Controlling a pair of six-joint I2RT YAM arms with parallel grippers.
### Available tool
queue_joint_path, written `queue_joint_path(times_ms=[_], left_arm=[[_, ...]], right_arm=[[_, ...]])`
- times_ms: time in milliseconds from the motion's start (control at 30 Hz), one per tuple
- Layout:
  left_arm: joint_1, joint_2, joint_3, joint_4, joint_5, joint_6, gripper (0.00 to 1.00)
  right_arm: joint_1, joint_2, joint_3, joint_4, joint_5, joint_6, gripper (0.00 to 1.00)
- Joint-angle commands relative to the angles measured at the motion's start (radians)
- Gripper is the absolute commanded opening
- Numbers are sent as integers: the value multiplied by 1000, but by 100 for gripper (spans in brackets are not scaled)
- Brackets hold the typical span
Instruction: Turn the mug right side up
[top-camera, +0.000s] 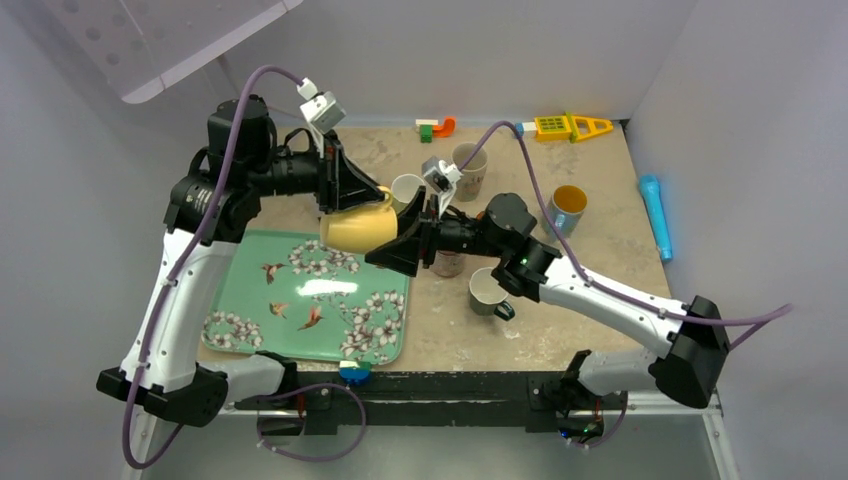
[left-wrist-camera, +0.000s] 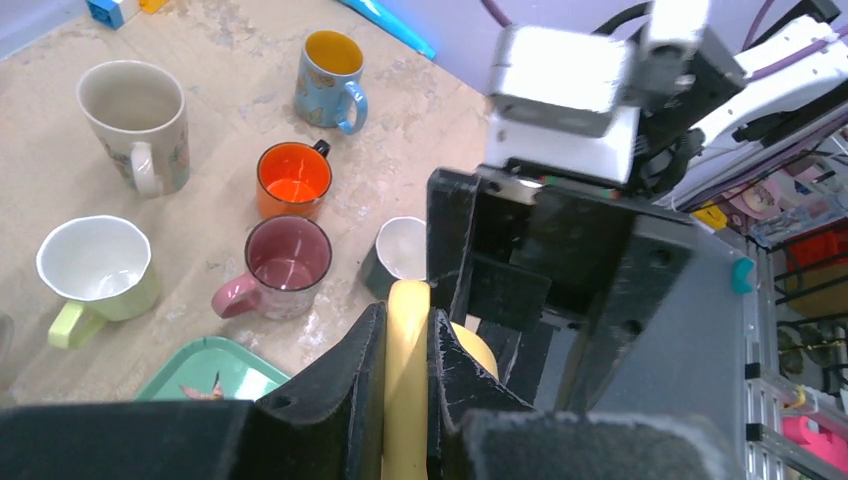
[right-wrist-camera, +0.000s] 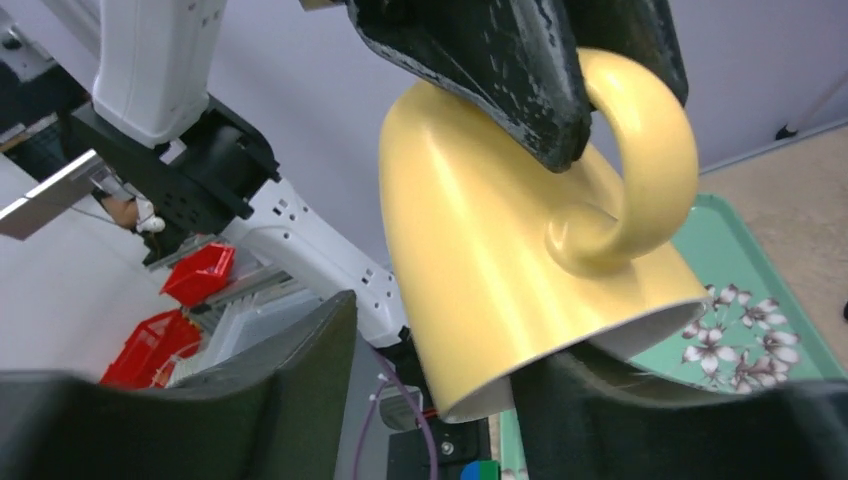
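Yellow mug (top-camera: 358, 228) is off the table, held in the air above the far-right corner of the green tray (top-camera: 240, 290), approx mid-table. L gripper (top-camera: 362, 203) is clamped on its handle: in the L wrist view the yellow loop sits pinched btwn both black fingers (left-wrist-camera: 340, 390). Mug is tilted, not upright, w/ its mouth aimed down and toward the R arm and its base toward the L gripper. R gripper (top-camera: 402, 248) is right at the rim w/ jaws spread wide. In the R wrist view the lower rim hangs btwn its two fingers (right-wrist-camera: 250, 400) (whether either one touches the mug, can't tell).

Tray, w/ bird and blossom print, lies on the near-left part of the table (top-camera: 600, 270). Other mugs stand upright on the bare top:
- white-and-lime mug (top-camera: 405, 188) and cream mug (top-camera: 470, 165) toward the far edge
- blue mug (top-camera: 568, 205) w/ yellow inside toward the right edge
- dark mug (top-camera: 488, 293) closer to the near edge
- pink mug (left-wrist-camera: 285, 265) and orange mug (left-wrist-camera: 293, 178) beside each other mid-table

Blue cylinder (top-camera: 655, 215) lies along the right edge, and a yellow toy (top-camera: 570, 126) sits at the far-right corner.
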Motion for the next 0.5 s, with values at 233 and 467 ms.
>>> queue_joint_path(times_ms=[233, 467], left_arm=[[-12, -2, -50, -124, -185, 259, 100], [26, -89, -268, -89, -592, 450, 100]], right_arm=[[2, -117, 188, -476, 590, -198, 0], [-179, 7, 432, -1353, 1159, -175, 0]])
